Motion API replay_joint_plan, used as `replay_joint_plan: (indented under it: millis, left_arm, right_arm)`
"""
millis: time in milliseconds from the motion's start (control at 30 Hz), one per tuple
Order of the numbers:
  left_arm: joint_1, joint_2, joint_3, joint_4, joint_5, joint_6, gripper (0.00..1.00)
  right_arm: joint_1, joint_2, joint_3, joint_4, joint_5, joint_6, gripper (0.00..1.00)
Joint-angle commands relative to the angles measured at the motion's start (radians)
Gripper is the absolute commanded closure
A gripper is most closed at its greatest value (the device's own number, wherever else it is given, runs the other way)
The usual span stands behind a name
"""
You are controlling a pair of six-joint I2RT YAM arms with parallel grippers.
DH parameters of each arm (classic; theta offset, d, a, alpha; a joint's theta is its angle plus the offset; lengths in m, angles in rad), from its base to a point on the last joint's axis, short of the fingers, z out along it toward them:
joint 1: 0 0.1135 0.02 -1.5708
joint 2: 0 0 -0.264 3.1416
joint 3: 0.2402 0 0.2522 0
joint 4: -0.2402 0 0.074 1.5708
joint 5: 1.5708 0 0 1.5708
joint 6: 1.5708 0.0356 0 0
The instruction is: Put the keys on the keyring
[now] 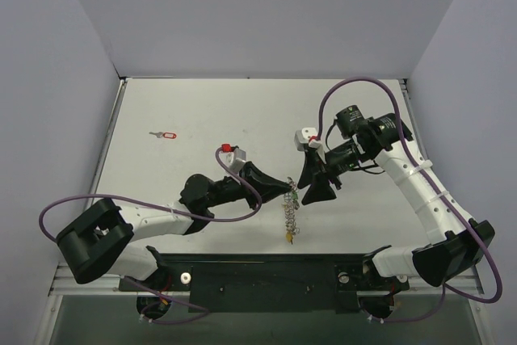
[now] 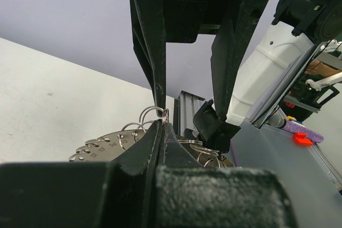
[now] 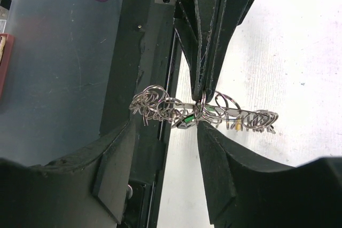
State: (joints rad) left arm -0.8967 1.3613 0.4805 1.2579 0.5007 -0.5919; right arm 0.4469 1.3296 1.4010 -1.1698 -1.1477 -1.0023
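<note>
My left gripper [image 1: 285, 187] is shut on the keyring [image 1: 290, 214], pinching one of the small wire loops at its rim [image 2: 160, 115]. The ring hangs edge-on below it, yellow piece [image 1: 288, 236] at the bottom. In the right wrist view the keyring [image 3: 251, 117] is a silvery band of loops, with the green key [image 3: 186, 119] hanging on it beside the left gripper's tips. My right gripper [image 3: 165, 126] is open, its fingers [image 3: 227, 169] just short of the ring and green key, one fingertip touching or nearly touching it. The red key [image 1: 166, 134] lies alone on the table at far left.
The white table [image 1: 202, 111] has grey walls on three sides. The black base rail [image 1: 266, 276] runs along the near edge, just below the hanging ring. Purple cables loop beside both arms.
</note>
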Motion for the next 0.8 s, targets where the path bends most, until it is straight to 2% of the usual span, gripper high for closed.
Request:
replay_joint_plan:
  millis: [0, 433, 633, 767]
  left_arm:
    - [-0.013, 0.004, 0.053, 0.264, -0.03, -0.009, 1.0]
    - [-0.057, -0.005, 0.047, 0.241, -0.142, 0.041, 1.0]
    - [-0.065, -0.013, 0.04, 0.232, -0.175, 0.056, 1.0]
    - [-0.065, -0.025, 0.033, 0.216, -0.183, 0.066, 1.0]
  right_arm:
    - [0.006, 0.01, 0.03, 0.007, -0.018, 0.03, 0.55]
    - [0.016, 0.002, -0.011, 0.159, 0.028, 0.208, 0.64]
    - [0.016, -0.006, -0.026, 0.206, 0.031, 0.275, 0.73]
    - [0.016, -0.012, -0.036, 0.228, 0.029, 0.298, 0.87]
